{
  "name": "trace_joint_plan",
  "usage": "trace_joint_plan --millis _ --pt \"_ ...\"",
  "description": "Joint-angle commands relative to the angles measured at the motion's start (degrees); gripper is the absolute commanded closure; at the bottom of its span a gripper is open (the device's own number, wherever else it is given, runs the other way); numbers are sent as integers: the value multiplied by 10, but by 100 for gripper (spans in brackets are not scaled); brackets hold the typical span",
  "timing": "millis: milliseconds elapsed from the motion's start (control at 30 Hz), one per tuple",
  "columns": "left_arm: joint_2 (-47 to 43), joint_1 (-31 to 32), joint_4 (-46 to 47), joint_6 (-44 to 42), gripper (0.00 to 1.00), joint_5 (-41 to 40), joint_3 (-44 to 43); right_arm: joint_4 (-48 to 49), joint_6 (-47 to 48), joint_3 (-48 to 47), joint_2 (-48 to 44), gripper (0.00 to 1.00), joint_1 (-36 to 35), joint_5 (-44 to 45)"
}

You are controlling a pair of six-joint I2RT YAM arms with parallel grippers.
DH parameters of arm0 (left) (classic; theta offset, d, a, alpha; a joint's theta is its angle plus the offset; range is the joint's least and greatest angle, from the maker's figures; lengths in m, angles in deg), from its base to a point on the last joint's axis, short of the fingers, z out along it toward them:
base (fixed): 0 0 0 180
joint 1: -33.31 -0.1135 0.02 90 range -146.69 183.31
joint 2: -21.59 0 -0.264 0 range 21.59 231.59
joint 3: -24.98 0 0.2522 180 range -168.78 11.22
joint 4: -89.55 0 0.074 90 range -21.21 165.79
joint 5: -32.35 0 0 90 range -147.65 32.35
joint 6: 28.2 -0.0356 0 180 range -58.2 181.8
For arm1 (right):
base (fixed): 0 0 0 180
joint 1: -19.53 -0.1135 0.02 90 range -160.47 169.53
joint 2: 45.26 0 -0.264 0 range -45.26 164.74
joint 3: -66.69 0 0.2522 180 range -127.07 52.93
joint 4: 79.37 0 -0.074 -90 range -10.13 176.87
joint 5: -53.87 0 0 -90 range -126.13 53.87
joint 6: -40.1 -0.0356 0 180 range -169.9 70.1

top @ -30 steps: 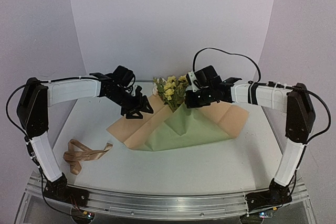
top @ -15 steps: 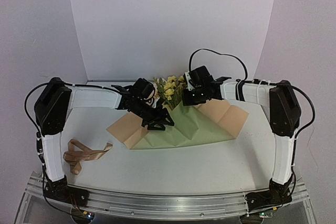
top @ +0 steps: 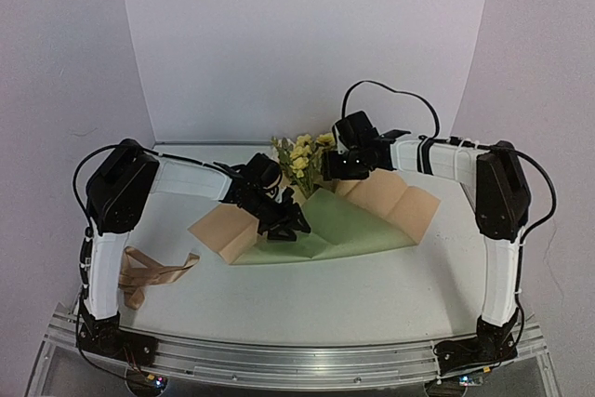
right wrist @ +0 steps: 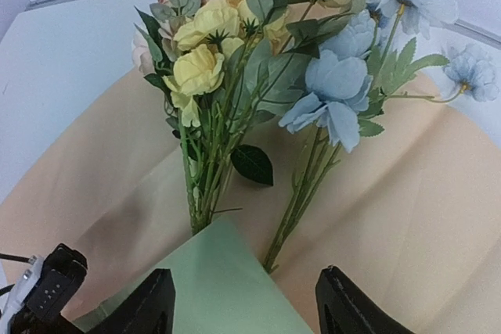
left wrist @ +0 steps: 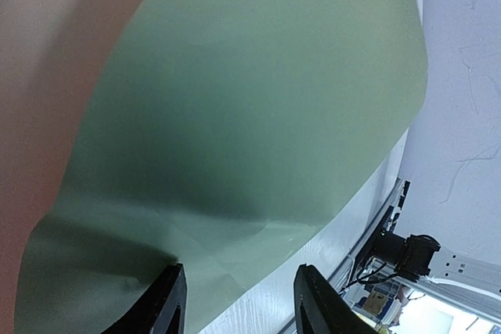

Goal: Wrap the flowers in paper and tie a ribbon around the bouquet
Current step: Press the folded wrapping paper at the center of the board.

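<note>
One ribbon [top: 149,273] lies in loose loops on the table [top: 372,295] at the far left, well apart from everything else.

The left gripper [top: 284,224], one of two, reaches low over the left part of the paper. Its fingers [left wrist: 168,307] stand partly apart, with the paper's green edge running across the gap. Nothing looks pinched.

One sheet of paper [top: 358,225] lies at the middle of the table, its long side running left to right. It is folded, with the green face over the middle and a tan flap showing at each end.

Two bunches of flowers [right wrist: 235,60] lie on the paper's far middle. Their long axes run near to far: the yellow and pale blue blooms point toward the back wall, and the stems slip under the green fold.

The right gripper [right wrist: 246,303] hangs just right of the blooms, fingers wide and holding nothing.
</note>
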Motion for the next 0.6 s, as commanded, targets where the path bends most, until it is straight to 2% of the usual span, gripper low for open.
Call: trace_joint_plan --millis 0,200,400,567 --pt "8 -10 10 6 51 -19 -24 -58 -25 -7 -73 29 0 17" --pt "11 -20 14 3 51 -16 -23 -67 -79 128 -162 33 -22 -4" --pt "25 -22 2 -8 51 -7 -47 -65 -144 217 -148 49 -37 38" --pt "26 -22 -8 -17 51 -8 -56 -53 -204 268 -142 55 -42 65"
